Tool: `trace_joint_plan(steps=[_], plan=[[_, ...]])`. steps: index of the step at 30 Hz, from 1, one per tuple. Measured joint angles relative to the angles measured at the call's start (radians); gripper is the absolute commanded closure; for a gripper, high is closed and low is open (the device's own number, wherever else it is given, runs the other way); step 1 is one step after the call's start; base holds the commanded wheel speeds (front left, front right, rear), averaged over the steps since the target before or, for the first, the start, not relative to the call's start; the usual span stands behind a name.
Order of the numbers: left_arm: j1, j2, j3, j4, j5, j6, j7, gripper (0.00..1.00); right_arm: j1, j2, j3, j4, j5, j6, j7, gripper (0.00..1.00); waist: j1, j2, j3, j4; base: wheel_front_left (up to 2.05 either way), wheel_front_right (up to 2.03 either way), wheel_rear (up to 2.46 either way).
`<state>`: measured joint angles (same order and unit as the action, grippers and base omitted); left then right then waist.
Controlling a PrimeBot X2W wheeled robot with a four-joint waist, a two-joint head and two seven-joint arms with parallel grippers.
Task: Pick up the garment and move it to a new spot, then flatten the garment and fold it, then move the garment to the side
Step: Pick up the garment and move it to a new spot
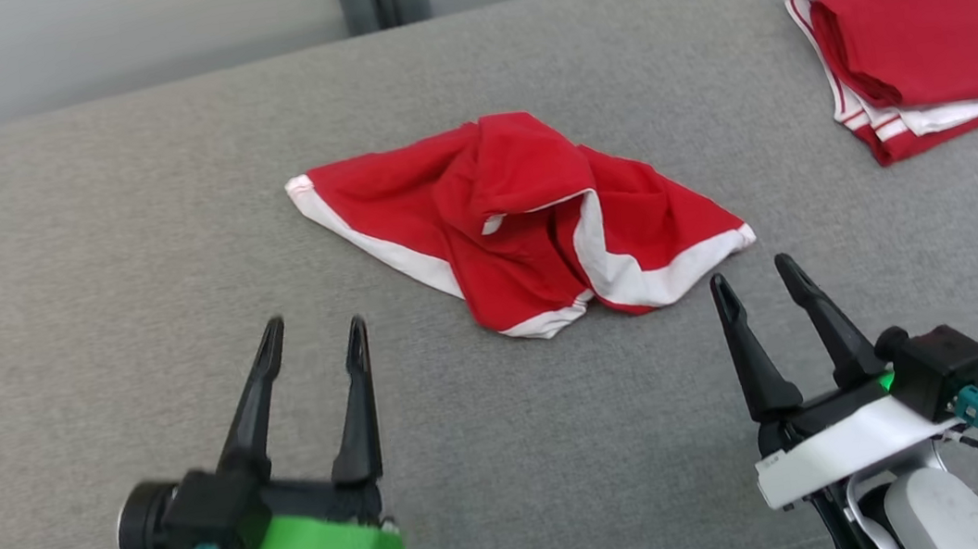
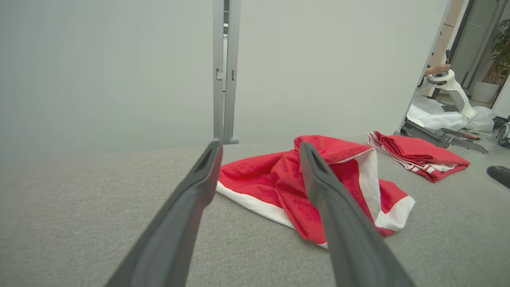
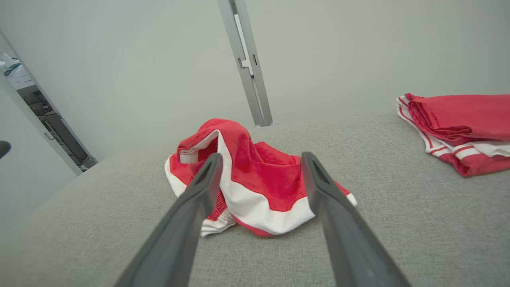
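Head view: a crumpled red fabric garment with white trim lies centre on the grey woven surface; left gripper at seven o'clock, right gripper at five, jaws spread, empty. Left wrist view: garment at one o'clock, untouched. Right wrist view: garment dead ahead, twelve o'clock.

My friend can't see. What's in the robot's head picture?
A crumpled red garment with white trim lies on a grey fabric surface. The open left gripper and open right gripper sit near it; a folded red garment lies far right.
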<state>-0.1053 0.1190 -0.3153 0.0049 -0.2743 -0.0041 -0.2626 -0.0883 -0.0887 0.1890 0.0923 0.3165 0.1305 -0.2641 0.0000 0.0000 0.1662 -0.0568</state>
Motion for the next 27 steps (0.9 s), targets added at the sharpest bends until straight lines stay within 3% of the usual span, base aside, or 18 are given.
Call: trace_joint_plan(steps=[10, 15, 27], plan=[[0.224, -0.058, 0.137, -0.043, 0.129, 0.013, 0.000, 0.00, 0.071, 0.011, -0.004, 0.018, 0.010, 0.000, 0.000, 0.00, 0.0000, 0.0000, -0.113, 0.062, 0.00, 0.00, 0.00], [0.285, -0.067, 0.184, -0.062, 0.146, 0.043, 0.000, 0.00, 0.093, 0.017, -0.007, 0.026, 0.012, 0.000, 0.000, 0.00, 0.0000, 0.0000, -0.156, 0.076, 0.00, 0.00, 0.00], [0.317, -0.068, 0.174, -0.050, 0.146, 0.053, 0.000, 0.00, 0.125, 0.022, -0.023, 0.030, 0.004, 0.000, 0.000, 0.00, 0.0000, 0.0000, -0.191, 0.094, 0.00, 0.00, 0.00]])
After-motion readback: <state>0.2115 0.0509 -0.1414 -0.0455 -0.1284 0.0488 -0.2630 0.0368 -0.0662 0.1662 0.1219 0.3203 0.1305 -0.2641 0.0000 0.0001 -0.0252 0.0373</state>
